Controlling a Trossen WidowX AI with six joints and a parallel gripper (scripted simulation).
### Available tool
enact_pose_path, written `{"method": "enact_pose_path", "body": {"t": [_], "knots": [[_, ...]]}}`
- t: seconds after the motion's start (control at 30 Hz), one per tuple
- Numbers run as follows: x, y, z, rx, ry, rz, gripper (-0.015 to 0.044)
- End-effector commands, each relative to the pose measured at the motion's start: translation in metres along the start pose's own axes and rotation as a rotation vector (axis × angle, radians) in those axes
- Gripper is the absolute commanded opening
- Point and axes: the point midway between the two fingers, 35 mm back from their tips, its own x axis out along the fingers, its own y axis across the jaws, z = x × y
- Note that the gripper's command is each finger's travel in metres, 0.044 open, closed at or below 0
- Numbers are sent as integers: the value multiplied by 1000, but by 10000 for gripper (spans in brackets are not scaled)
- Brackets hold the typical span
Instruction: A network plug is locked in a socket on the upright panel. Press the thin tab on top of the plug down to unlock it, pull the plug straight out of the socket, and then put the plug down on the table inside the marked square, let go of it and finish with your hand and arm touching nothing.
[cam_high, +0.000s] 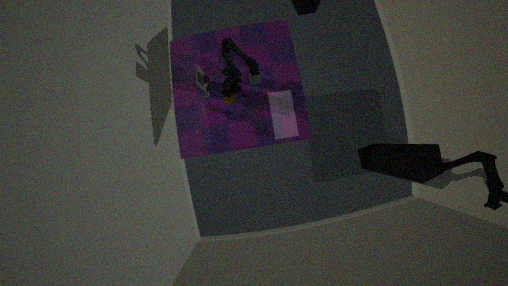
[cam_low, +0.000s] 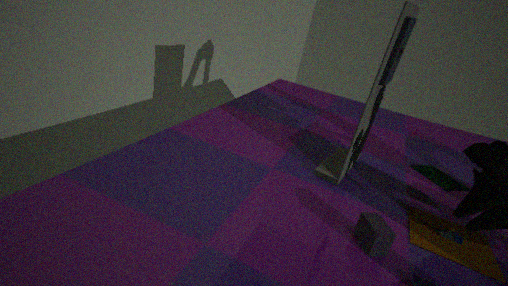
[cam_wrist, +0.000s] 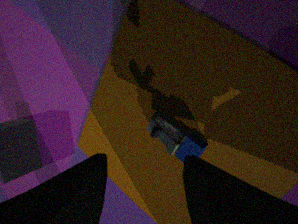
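Hand (cam_wrist: 141, 183) open partway, holding nothing; judging from that, the plug (cam_wrist: 174, 137) has been let go. Plug lies just ahead of the fingers on the orange marked square (cam_wrist: 220, 83) on the tabletop (cam_low: 150, 165). Very dark; plug's tab can't be made out, hand cut off in exterior view.

Grey block (cam_low: 374, 233) beside marked square (cam_low: 452, 243)

Small grey cube (cam_low: 374, 233) on purple checkered cloth (cam_low: 165, 200), grey walls (cam_low: 100, 45)
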Motion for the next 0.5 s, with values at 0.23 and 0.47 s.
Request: {"method": "enact_pose_path", "body": {"t": [0.23,0.47], "knots": [[-12,2,0,6,-3,1,156],[-18,8,-1,7,-1,0,156]]}}
